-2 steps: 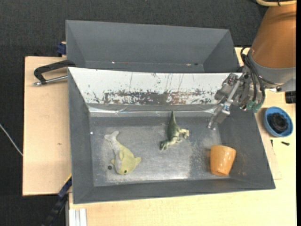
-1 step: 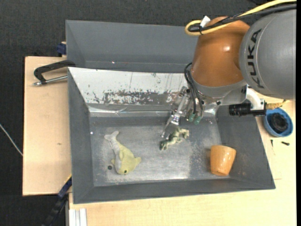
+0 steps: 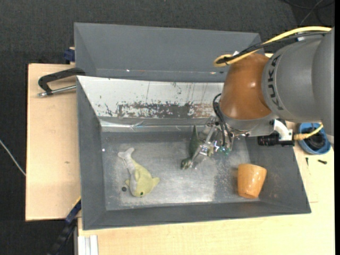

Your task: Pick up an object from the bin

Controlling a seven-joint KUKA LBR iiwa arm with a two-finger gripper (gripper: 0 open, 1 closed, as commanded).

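Note:
My gripper (image 3: 211, 144) hangs in the middle of the bin, toward the back wall, under the orange wrist cover. A small dark green thing (image 3: 189, 157), long and thin, lies slanted right at the gripper's left side and touches it or nearly does. Whether it is gripped cannot be seen. An orange cup (image 3: 251, 180) lies on its side at the front right, a short way below the gripper. A pale yellow-green soft toy fish (image 3: 138, 178) with a whitish tail lies at the front left, well apart from the gripper.
The arm and its orange cover overhang the bin's right rear corner. The bin floor between the toy fish and the green thing is bare metal, as is the strip along the front wall.

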